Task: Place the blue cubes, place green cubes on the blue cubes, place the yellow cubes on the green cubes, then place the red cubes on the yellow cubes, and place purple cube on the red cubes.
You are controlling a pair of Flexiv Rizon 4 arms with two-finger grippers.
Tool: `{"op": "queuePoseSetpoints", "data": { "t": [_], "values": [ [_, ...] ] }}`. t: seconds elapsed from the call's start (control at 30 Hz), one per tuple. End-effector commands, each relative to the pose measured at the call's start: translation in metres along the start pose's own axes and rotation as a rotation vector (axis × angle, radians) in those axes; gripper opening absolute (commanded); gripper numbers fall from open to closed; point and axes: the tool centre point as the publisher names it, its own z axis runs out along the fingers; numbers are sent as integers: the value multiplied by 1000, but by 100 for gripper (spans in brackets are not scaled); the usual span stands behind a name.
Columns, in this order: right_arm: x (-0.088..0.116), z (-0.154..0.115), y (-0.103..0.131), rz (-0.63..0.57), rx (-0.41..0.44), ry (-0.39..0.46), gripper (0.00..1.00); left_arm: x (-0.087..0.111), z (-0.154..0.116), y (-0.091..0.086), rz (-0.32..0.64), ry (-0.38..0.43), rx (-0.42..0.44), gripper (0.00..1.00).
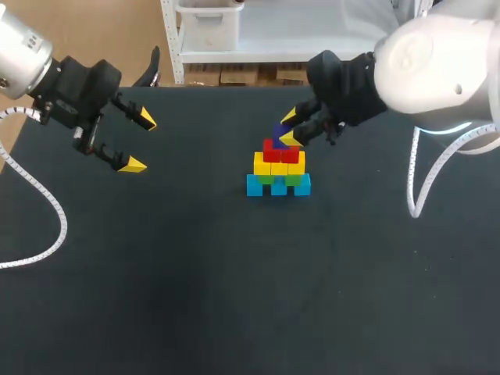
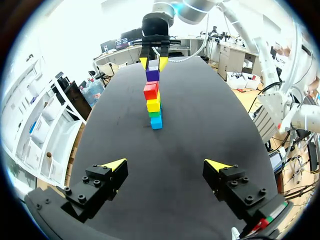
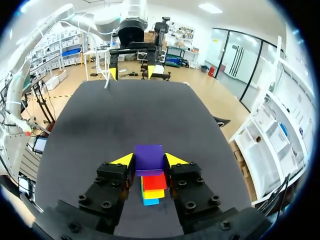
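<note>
A cube pyramid stands mid-table: blue cubes point(image 1: 279, 187) at the base, then green cubes point(image 1: 266, 179), yellow cubes point(image 1: 279, 164) and red cubes point(image 1: 280, 150). My right gripper point(image 1: 289, 127) is shut on the purple cube point(image 3: 149, 157) right on top of the red cubes point(image 3: 154, 181); whether it rests on them I cannot tell. From the left wrist the stack rises from blue point(image 2: 156, 122) to the purple cube point(image 2: 152, 75). My left gripper point(image 1: 141, 141) hangs open and empty far to the left of the stack.
The black table point(image 1: 195, 281) holds nothing besides the stack. A white cable point(image 1: 47, 211) trails from my left arm, and another cable point(image 1: 426, 176) hangs from my right arm over the table's right side.
</note>
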Motion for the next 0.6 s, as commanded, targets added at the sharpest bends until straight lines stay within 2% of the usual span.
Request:
{"op": "queuePoseSetpoints", "data": {
  "t": [0.03, 0.6],
  "values": [
    [2, 2, 0, 2, 2, 10, 0, 1, 0, 0, 2, -2, 0, 100],
    [6, 6, -4, 8, -3, 13, 0, 1, 0, 0, 2, -2, 0, 100]
  ]
}}
